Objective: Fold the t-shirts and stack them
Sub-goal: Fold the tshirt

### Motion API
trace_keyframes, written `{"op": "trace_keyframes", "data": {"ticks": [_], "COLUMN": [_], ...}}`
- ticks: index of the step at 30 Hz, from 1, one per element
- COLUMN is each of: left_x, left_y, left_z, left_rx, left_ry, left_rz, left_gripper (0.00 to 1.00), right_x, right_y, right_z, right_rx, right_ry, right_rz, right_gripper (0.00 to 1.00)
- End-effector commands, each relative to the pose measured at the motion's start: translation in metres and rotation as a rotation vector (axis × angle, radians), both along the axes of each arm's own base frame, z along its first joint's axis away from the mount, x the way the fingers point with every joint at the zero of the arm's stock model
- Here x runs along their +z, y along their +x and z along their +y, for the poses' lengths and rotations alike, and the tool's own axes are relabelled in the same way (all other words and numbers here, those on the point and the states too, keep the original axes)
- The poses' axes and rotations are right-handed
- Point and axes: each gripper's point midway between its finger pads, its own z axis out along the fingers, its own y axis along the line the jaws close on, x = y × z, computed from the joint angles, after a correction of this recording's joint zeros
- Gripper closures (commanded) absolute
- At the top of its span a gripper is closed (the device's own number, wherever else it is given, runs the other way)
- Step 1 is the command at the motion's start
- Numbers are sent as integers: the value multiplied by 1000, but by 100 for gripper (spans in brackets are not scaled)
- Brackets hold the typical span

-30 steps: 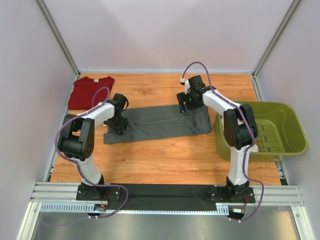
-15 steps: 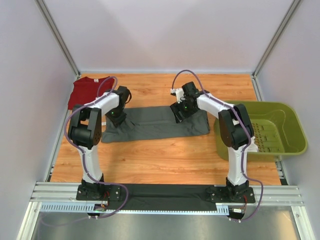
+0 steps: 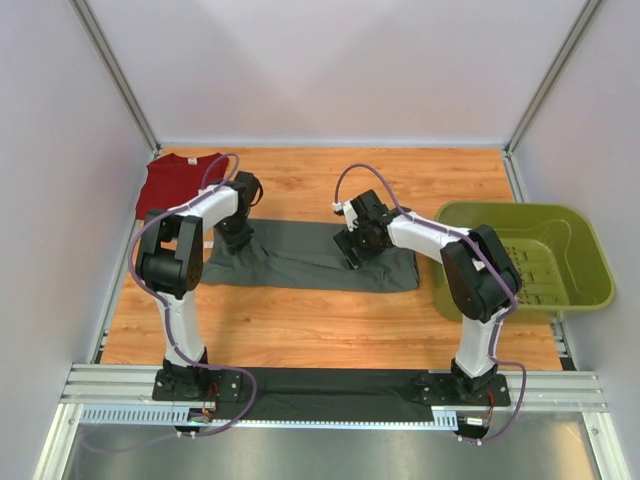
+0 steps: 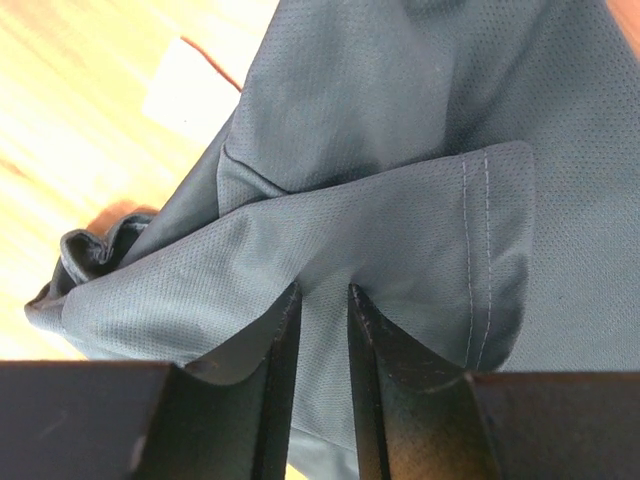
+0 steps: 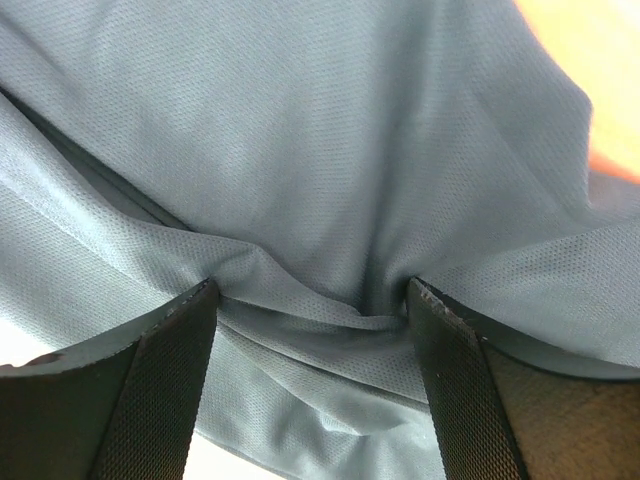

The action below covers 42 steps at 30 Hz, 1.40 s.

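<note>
**Two pincers on one grey tee**

Both sets of fingertips show on top of the cloth in the wrist views, but from above the wrists hide where they touch. A pale patch (image 4: 190, 85) on the wood beside the fabric is too blurred to name.

From bases at 6 o'clock, both arms reach forward over the wooden table (image 3: 330, 320) with elbows raised and wrists tipped down.

The left gripper (image 4: 320, 295) is clenched almost together, nipping a hemmed fold of the dark grey t-shirt (image 3: 300, 262) at its 9 o'clock end. The right gripper (image 5: 312, 295) stands wide and released, its tips pressed into the cloth with a rumpled ridge between them, just past the garment's middle toward 3 o'clock.

The grey tee lies mid-table as a long band running 9 to 3 o'clock. An olive-green basket (image 3: 600, 285) sits at 3 o'clock. The dark red t-shirt (image 3: 170, 185) lies flat in the far corner at 10 o'clock.
</note>
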Motion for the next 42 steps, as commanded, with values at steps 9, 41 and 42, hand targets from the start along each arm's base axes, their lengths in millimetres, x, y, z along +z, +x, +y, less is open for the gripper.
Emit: {"op": "trace_keyframes", "data": {"ticks": [9, 41, 42], "left_x": [-5, -20, -20], "left_y": [47, 197, 198], "left_z": [-74, -219, -222], "left_rx": [-239, -774, -786], "left_ry": [-186, -454, -464], "left_rz": [-39, -296, -297], "left_gripper": [73, 70, 70], "right_x": [-23, -4, -7], "right_y": [-86, -135, -132], "right_z": [-28, 90, 95], "right_rx": [-237, -601, -598], "right_ry": [-81, 115, 140], "right_rz": [253, 317, 317], "right_gripper": [27, 17, 18]}}
